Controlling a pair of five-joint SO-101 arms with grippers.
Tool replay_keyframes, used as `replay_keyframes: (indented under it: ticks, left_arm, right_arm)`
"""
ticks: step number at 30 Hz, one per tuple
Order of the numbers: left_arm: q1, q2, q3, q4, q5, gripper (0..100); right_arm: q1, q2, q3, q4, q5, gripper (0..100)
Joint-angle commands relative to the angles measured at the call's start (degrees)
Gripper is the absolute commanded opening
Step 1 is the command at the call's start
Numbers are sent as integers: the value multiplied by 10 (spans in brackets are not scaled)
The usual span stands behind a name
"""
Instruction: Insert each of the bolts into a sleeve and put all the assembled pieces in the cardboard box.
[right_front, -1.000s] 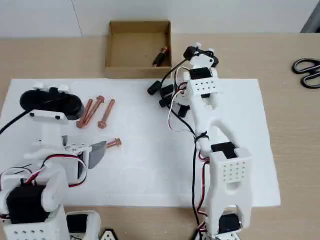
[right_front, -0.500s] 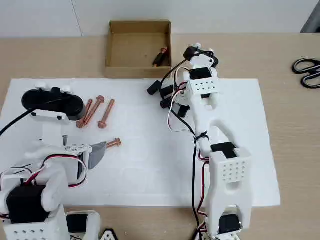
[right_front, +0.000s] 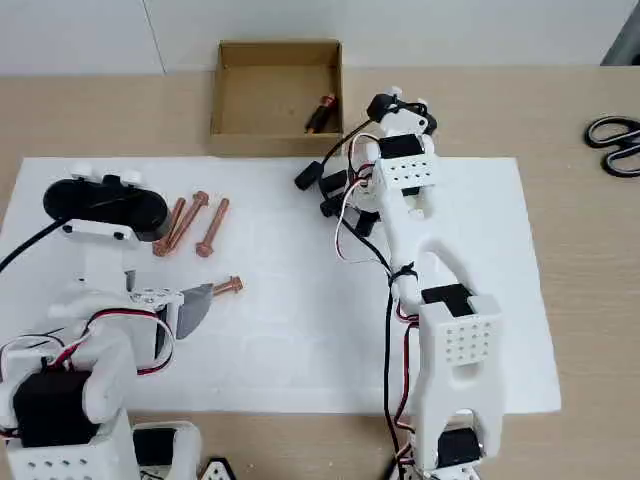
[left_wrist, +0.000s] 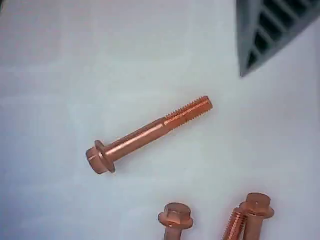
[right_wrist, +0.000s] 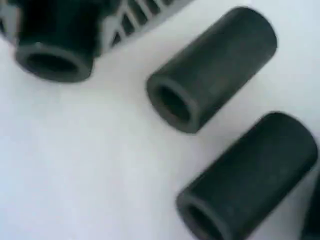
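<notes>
Bolt (left_wrist: 150, 135) threads show at my left wrist, sleeve (right_wrist: 212, 67) bores at my right. Whether my left hand (right_front: 196, 305) or right hand (right_wrist: 135, 15) is closed, I cannot tell.

Four loose bolts (right_front: 212, 227), four sleeves (right_front: 308, 177), one box (right_front: 275, 146).

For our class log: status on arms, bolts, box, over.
Left gripper beside lone bolt; right gripper among sleeves. One assembled piece in cardboard box. Three bolts loose nearby.
</notes>
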Motion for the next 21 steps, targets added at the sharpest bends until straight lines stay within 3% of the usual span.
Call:
replay_keyframes:
  ticks: [1, 11, 16, 21]
  left_arm:
    - [2, -4, -4, -2, -4, 310]
    - [1, -4, -5, 0, -4, 311]
    - [0, -4, -5, 0, -4, 311]
    - [0, -4, -5, 0, -4, 311]
  right_arm:
    - [-11, 37, 11, 40, 3, 31]
    - [-12, 37, -6, 89, 2, 162]
    - [-12, 43, -6, 92, 2, 121]
    - [-11, 39, -6, 87, 2, 3]
